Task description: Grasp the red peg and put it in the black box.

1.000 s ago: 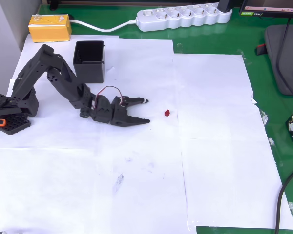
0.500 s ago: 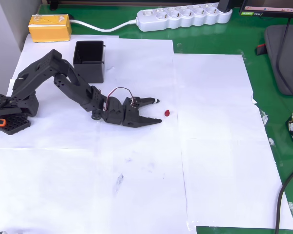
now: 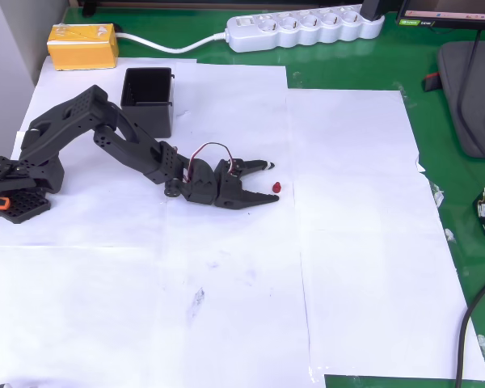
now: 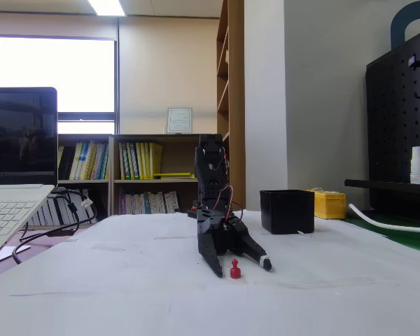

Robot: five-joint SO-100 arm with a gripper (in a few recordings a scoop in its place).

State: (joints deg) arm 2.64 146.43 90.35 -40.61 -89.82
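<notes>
The red peg (image 3: 276, 187) stands on white paper, a tiny dark red piece; in the fixed view the red peg (image 4: 234, 269) stands upright on the paper. My black gripper (image 3: 273, 181) is open, low over the paper, its two fingertips on either side of the peg without clearly touching it. In the fixed view the gripper (image 4: 241, 268) reaches down with the peg between its fingers. The black box (image 3: 148, 101), square and open-topped, stands behind the arm at the upper left; in the fixed view the black box (image 4: 287, 211) is at the right.
A yellow box (image 3: 83, 45) and a white power strip (image 3: 303, 28) lie along the far edge. The arm's base (image 3: 14, 187) sits at the left. A laptop (image 4: 14, 189) stands at the left of the fixed view. White paper sheets (image 3: 364, 242) cover the green mat.
The arm has stretched to the right, carrying the open gripper from well short of the peg to where its fingertips flank it. The peg has not moved.
</notes>
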